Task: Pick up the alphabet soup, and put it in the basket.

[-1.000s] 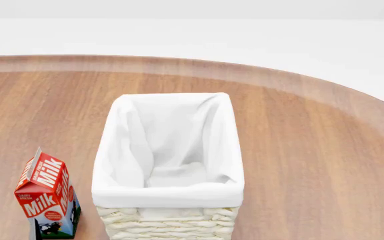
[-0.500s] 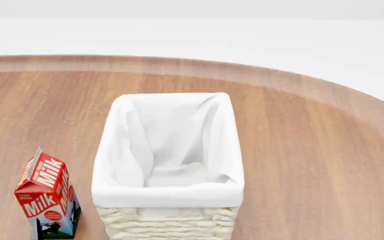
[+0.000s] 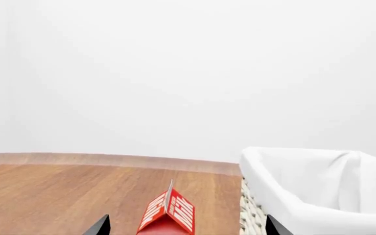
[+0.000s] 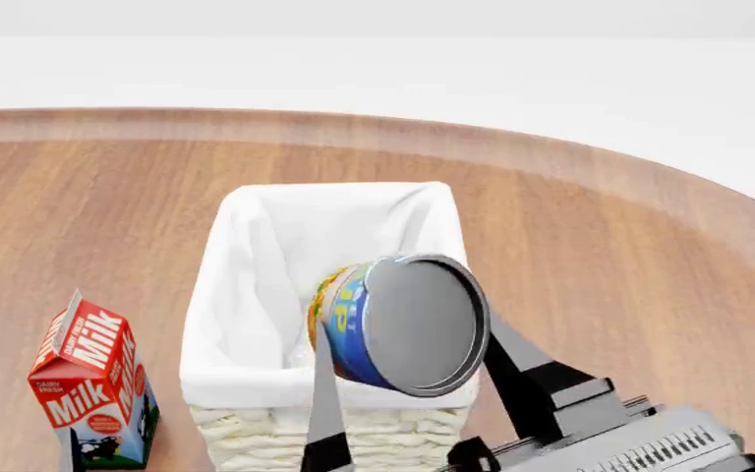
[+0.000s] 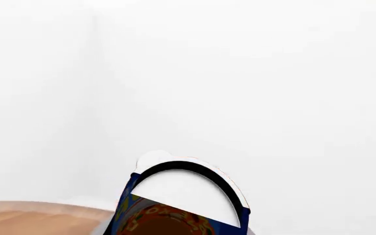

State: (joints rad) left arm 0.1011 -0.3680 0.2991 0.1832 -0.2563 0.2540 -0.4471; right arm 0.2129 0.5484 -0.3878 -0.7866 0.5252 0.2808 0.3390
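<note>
Head view: the right gripper [image 4: 397,393] pinches the alphabet soup can [image 4: 397,324] between its two dark fingers [image 4: 325,413], one on each side of the can. The can is held tilted, its pale silvery end [image 4: 424,324] turned toward the camera and its blue and yellow label [image 4: 338,324] to the left, raised above the near end of the basket [image 4: 220,295]. The basket, wicker with a white cloth lining folded over its rim, stands on the round wooden table [image 4: 613,265]. A red milk carton [image 4: 91,393] stands upright just beside the basket's left wall. Left wrist view: the left gripper [image 3: 184,227] shows only two dark fingertips [image 3: 100,227], spread well apart, with the carton's gabled top between them. Right wrist view: the can [image 5: 181,210] fills the lower edge
</note>
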